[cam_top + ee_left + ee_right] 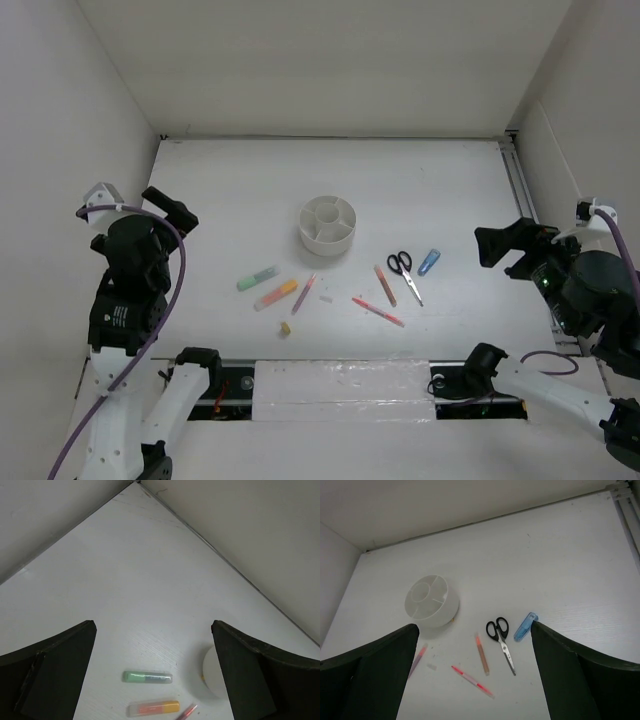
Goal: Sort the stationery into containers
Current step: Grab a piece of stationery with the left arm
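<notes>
The round white organizer stands mid-table with a central cup and wedge compartments, all looking empty; it also shows in the right wrist view. In front of it lie a green highlighter, an orange highlighter, a pink pen, a yellowish eraser bit, a red pen, an orange pen, black-handled scissors and a blue highlighter. My left gripper is open and empty, raised at the far left. My right gripper is open and empty, raised at the far right.
White walls enclose the table on the left, back and right. A metal rail runs along the right edge. A white strip lies at the near edge between the arm bases.
</notes>
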